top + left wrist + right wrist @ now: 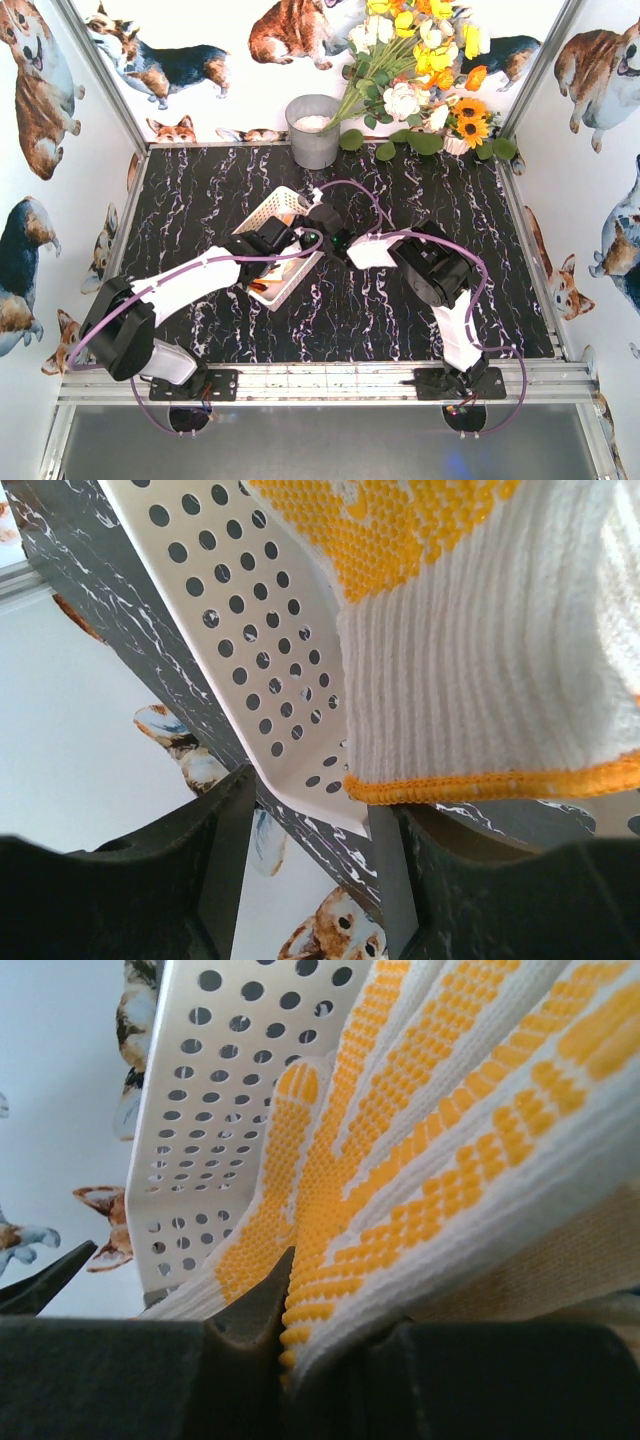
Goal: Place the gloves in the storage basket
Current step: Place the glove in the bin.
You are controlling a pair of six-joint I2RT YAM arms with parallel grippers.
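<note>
A cream-white glove [480,660] with yellow grip dots hangs right against the perforated wall of the storage basket [250,630]. The right fingers [255,1305] are clamped on its dotted palm side. The left fingers [210,870] stand apart just beside its yellow-hemmed cuff, gripping nothing. The glove looks like light, limp knit that will drape and may snag on the basket's holes, so a pinch on bunched fabric near the cuff should serve. From above, both arms cover most of the basket on the tabletop [400,300], so the number of gloves inside cannot be told.
</note>
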